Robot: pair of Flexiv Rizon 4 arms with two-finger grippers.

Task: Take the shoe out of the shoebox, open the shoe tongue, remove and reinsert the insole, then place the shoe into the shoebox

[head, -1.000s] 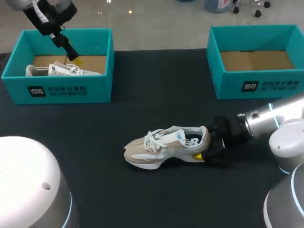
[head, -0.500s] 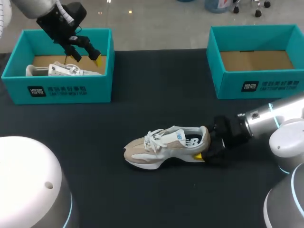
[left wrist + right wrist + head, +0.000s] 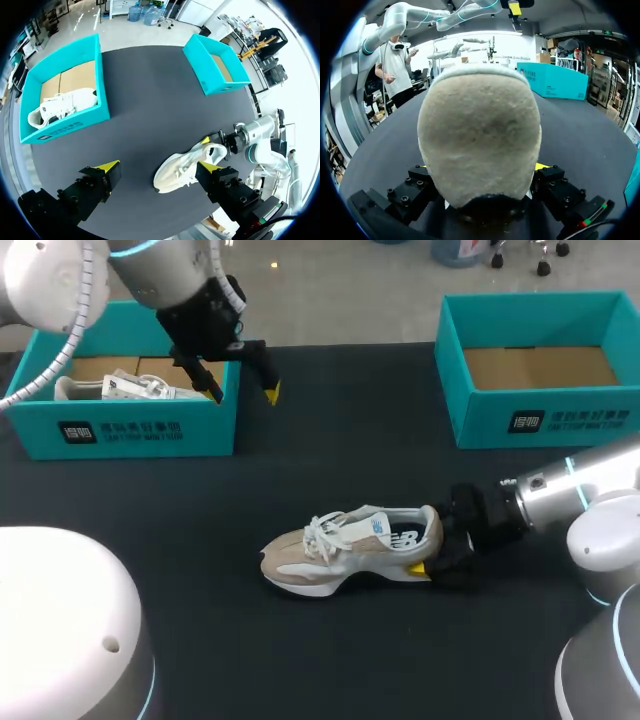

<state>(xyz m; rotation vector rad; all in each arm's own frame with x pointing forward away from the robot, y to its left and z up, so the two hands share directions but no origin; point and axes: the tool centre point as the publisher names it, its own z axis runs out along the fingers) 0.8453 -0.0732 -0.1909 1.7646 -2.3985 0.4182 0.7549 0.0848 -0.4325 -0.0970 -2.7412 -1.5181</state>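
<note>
At black worktop (image 3: 330,460) centre, right end effector (image 3: 432,552) pinches the beige-and-white sneaker (image 3: 345,548) by its heel; spread left end effector (image 3: 243,388), ten o'clock, should grip the tongue squarely.

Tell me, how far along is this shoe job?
Done: a beige and white sneaker lies out on the black table. In hand: the right gripper is shut on its heel, while the open left gripper hangs by the left teal cardboard box, which holds another white shoe. Left: the laces look tied, so opening the tongue, the insole work and boxing the sneaker all seem to remain.
</note>
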